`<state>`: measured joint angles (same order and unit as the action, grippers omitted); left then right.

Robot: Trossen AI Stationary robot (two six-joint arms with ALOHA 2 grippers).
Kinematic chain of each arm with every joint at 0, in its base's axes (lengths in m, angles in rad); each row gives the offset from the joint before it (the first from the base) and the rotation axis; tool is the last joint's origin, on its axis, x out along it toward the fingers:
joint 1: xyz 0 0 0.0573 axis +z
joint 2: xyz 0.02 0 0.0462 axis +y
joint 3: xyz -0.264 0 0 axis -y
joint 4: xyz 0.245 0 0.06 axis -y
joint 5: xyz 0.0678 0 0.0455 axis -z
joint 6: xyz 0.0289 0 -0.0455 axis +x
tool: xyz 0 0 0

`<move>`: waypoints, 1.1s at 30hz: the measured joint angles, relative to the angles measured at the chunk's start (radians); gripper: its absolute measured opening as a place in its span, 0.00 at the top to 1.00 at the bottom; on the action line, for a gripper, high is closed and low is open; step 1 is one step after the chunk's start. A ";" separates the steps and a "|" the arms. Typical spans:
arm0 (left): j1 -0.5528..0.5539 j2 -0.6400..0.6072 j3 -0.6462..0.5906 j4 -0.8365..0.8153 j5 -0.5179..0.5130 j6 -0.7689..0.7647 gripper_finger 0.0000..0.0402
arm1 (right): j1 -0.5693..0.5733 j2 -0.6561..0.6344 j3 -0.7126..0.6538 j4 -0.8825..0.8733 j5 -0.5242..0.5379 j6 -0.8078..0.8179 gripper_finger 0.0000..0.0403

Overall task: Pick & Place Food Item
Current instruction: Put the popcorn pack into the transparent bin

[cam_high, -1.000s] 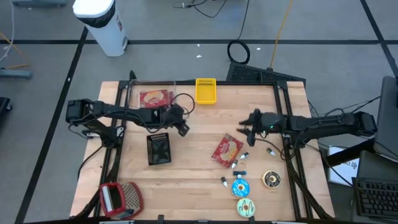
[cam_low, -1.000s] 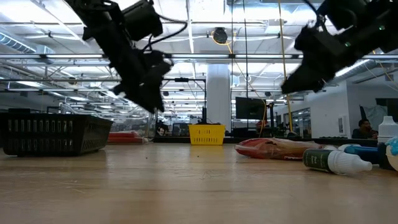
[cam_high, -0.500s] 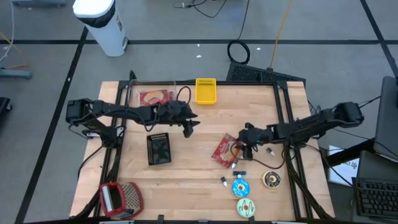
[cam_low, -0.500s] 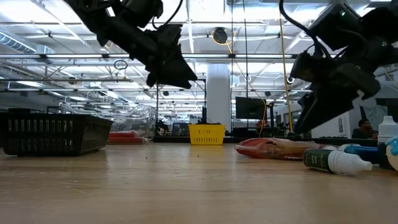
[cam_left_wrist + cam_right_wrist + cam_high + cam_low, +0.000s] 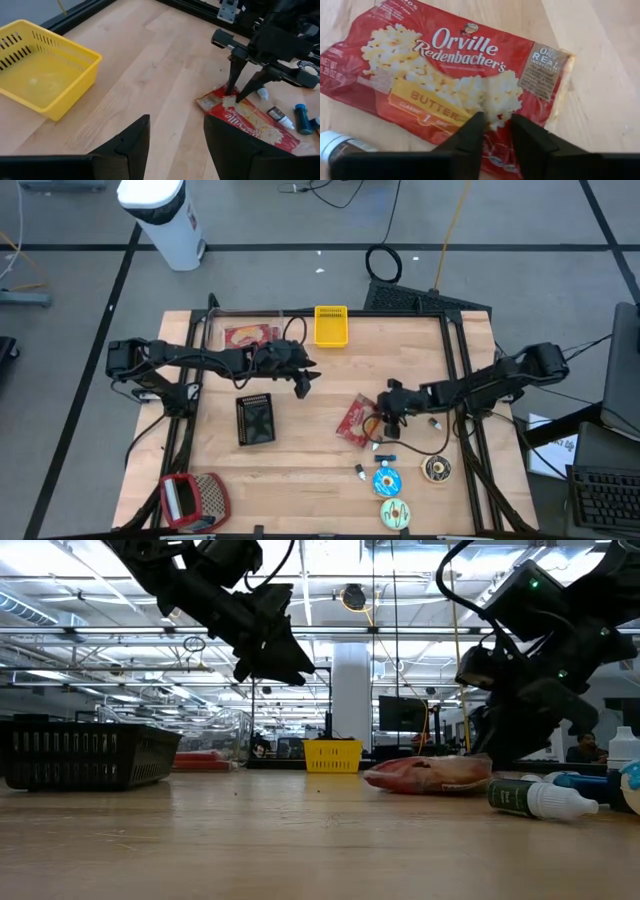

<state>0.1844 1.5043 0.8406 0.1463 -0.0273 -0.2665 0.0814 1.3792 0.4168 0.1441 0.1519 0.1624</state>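
Jaws of right gripper (image 5: 492, 127) pinching down on popcorn bag (image 5: 357, 421) lying mid-table, grasp step underway, next needs firm clamp then lift toward yellow basket (image 5: 331, 326), left gripper (image 5: 172, 137) parted, hovering empty nearby

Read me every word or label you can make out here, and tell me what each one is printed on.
"Orville Redenbacher's": popcorn bag, beneath the right end effector.
"BUTTER": yellow band on the same bag.
"ONLY REAL": grey patch at its corner; the smaller lines under it are unreadable.
Bottle and disc labels in the other views: too small to read.
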 joint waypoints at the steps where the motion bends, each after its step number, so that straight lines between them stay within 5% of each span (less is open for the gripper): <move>1: 0.000 0.000 0.000 0.000 0.000 0.000 0.54 | -0.004 0.000 0.000 0.008 0.000 -0.009 0.84; 5: -0.001 0.000 0.000 0.000 0.000 0.002 0.54 | -0.018 0.002 -0.002 0.033 0.002 -0.062 0.98; 27: 0.005 0.001 0.000 0.139 0.003 -0.085 0.54 | -0.049 -0.266 -0.005 0.306 0.056 -0.495 1.00; 33: 0.047 0.001 0.000 0.193 0.199 -0.142 0.53 | -0.047 -0.273 -0.004 0.416 -0.034 -0.547 1.00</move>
<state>0.2311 1.5055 0.8402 0.3396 0.1721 -0.4084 0.0345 1.1065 0.4126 0.5606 0.1179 -0.3849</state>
